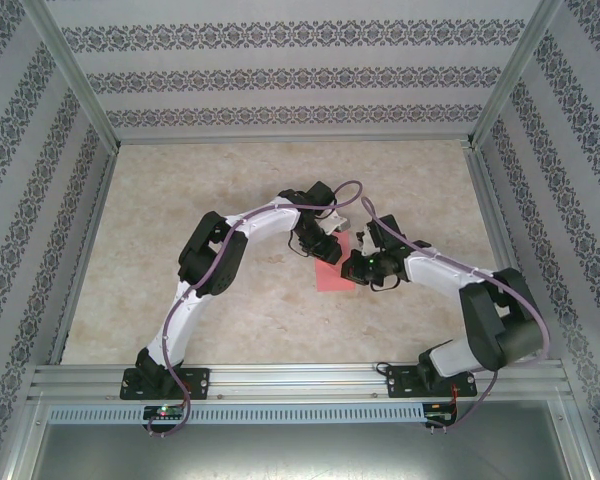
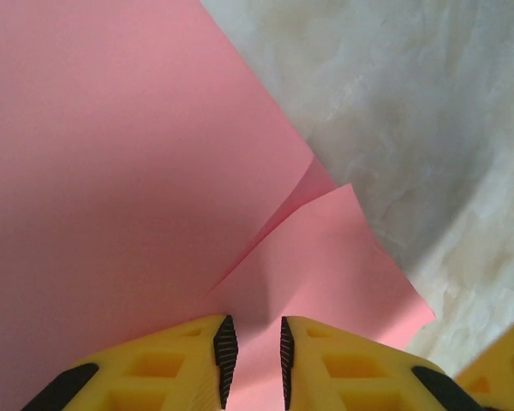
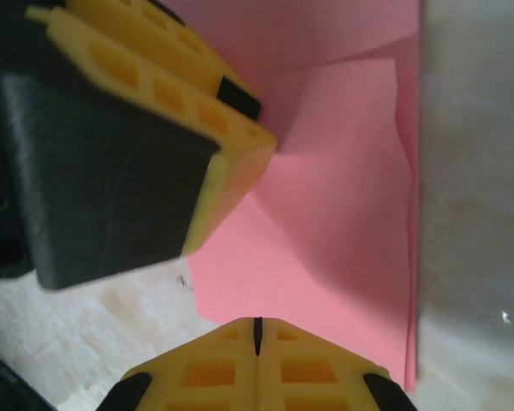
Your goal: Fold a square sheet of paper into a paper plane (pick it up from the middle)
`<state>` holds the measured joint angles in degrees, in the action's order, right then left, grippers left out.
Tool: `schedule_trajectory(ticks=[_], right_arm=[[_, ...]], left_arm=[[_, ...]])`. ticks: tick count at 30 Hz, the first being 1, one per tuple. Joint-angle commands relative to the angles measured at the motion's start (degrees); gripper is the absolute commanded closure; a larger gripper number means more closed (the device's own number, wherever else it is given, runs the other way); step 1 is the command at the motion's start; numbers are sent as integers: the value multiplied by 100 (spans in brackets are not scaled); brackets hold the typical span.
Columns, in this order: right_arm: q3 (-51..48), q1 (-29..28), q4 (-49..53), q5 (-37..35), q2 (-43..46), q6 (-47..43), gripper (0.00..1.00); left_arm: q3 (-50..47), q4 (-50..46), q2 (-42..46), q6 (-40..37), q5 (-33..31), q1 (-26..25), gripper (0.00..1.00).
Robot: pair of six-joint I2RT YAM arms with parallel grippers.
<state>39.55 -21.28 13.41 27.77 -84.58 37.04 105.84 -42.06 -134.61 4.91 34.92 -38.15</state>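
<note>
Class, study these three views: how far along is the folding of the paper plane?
Early stage. Done: the square sheet of paper already has overlapping flaps folded over it. In hand: the left pincer, jaws slightly apart, and the shut right pincer are both down at the sheet. Left: no centre ridge, wings or pointed dart shape yet.

Paper point(image 1: 332, 277) lies on table point(image 1: 170, 200) (near centre)

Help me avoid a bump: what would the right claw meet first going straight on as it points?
Probably the thin pink-red paper sheet, directly ahead of the right claw; depth unclear.
</note>
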Motion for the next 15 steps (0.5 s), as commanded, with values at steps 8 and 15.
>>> schedule_trajectory(ticks=[8,15], right_arm=[[127,79,-627,50,-903,-59,100],[-334,219,-601,-108,-879,-168,100]], left_arm=[[-385,-310,-202,-33,-515,45,72],[-662,-129,54,-235,-1028,36,73]])
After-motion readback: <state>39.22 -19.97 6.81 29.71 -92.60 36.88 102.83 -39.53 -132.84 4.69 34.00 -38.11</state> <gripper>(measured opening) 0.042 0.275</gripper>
